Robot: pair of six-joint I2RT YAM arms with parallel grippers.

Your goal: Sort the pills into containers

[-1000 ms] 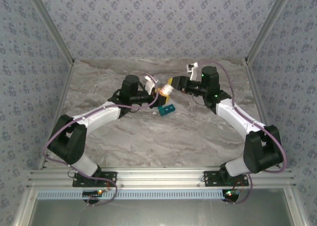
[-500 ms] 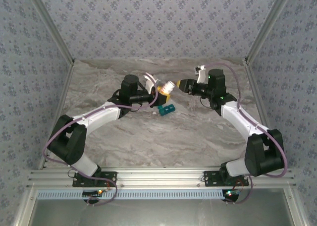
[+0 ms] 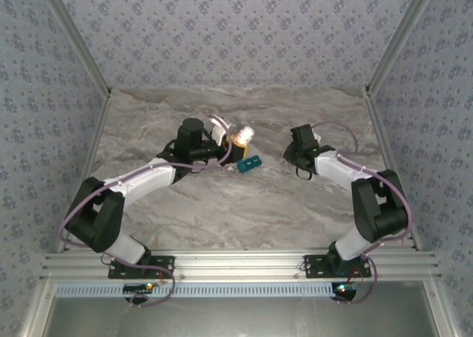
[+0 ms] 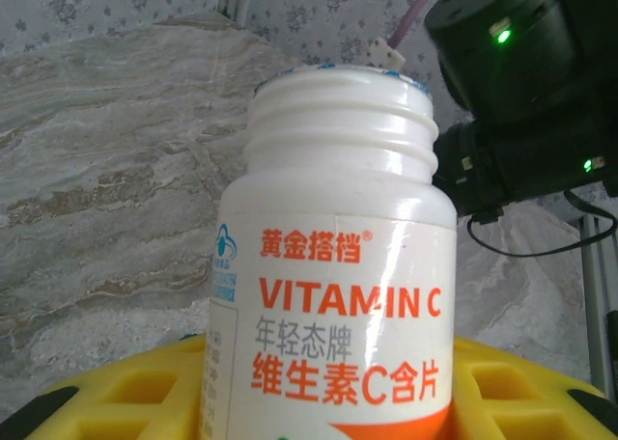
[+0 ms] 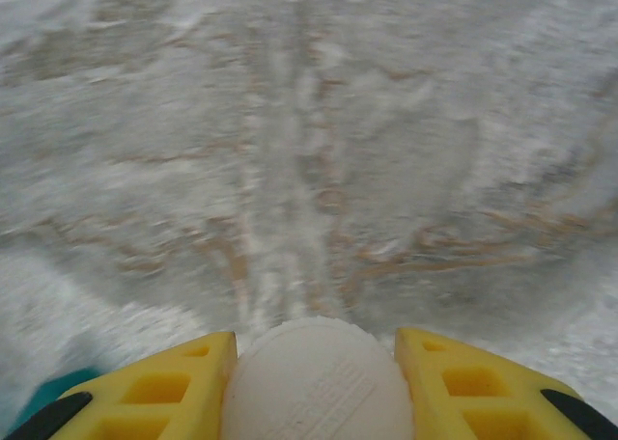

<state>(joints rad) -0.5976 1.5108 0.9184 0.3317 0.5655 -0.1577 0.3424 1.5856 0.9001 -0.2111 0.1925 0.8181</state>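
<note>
Gripping the vitamin bottle [image 4: 338,266] around its lower body, my left gripper [image 4: 323,406] has a yellow finger pressed against each side of the label, which reads VITAMIN C. The bottle's neck is open with its white threads bare, and it points toward my right arm [image 4: 521,73], whose dark joints with green lights sit just past it. From above, the bottle hangs off the marble table [image 3: 222,204], toward the back and near the middle. My right gripper [image 5: 314,348] is pinched on the white cap [image 5: 314,387] — its ribbed dome sits snug between the two yellow fingers, over blurred marble. In the top view that gripper is low and angled down at the table, right of centre. The pill box [image 3: 250,162] — small and teal — lies flat on the table between my two grippers, just in front of the held bottle and nearer my left one. I cannot tell from here whether its compartments are open.
</note>
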